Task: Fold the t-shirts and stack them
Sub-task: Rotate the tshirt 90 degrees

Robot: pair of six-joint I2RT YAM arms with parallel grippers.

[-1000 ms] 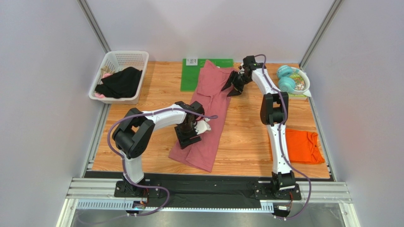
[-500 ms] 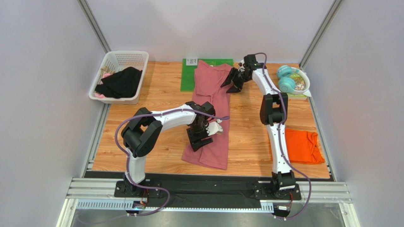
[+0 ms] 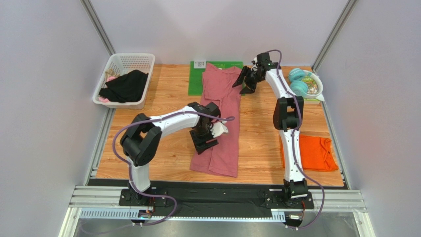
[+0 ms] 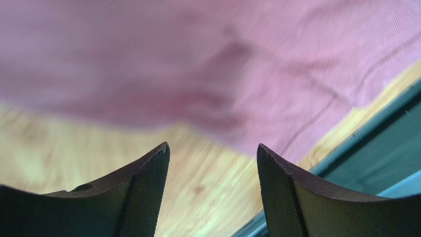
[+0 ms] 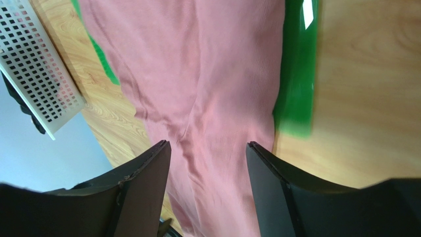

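The dusty rose-pink t-shirt lies as a long narrow strip down the middle of the wooden table, its top end on the green mat. My left gripper hovers open at the strip's lower left edge. In the left wrist view its fingers frame bare wood, with the pink cloth just beyond. My right gripper hangs open beside the shirt's upper right edge, above the cloth and holding nothing. The folded orange t-shirt lies at the right edge.
A white basket with dark clothes stands at the back left, also in the right wrist view. Teal headphones and a bowl sit at the back right. The green mat shows past the shirt's side.
The shirt's lower half has swung right, so the strip lies straighter. My left gripper went right with it, then drew back a little. My right gripper opened wider and rose toward the back.
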